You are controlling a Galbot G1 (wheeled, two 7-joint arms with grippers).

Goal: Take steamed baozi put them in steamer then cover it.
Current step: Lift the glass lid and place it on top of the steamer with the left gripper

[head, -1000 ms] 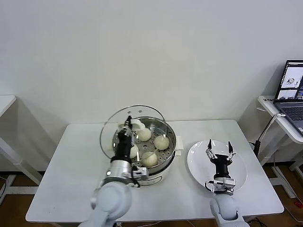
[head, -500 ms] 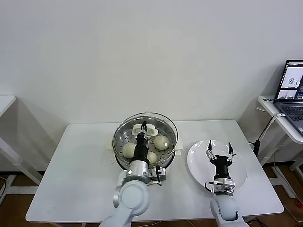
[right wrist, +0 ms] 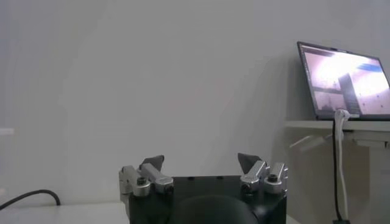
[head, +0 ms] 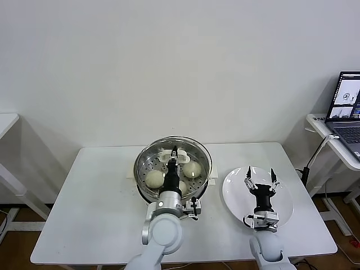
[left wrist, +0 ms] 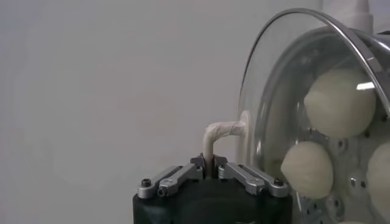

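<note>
- Near the middle of the white table (head: 90, 185), toward its far edge, stands the steamer (head: 147, 194), a shiny steel pot on a white base with a side handle showing at each side
- Inside it the steamed baozi (head: 192, 169) lie on the perforated tray; three cream-white buns show plainly in the head view, the rest being hidden behind the arm, and three appear through the glass in the left wrist view (left wrist: 339, 103)
- Over the pot sits the cover (head: 202, 154), a clear glass lid with a metal rim, its rim roughly lined up with the pot's rim; whether it rests fully flat cannot be told
- On the lid's top the white bar handle (left wrist: 220, 131) is gripped by the left gripper (head: 173, 156), whose jaws are closed narrow on it, the arm reaching over the pot from the near side
- To the right of the steamer, just beside it, lies a flat white plate (head: 284, 216)
- Above that plate hovers the right gripper (head: 259, 180), pointing forward with its jaws spread wide and holding nothing (right wrist: 201, 165)
- Farther right, on a separate side table (head: 322, 128), stands an open laptop (head: 347, 104) with a lit screen
</note>
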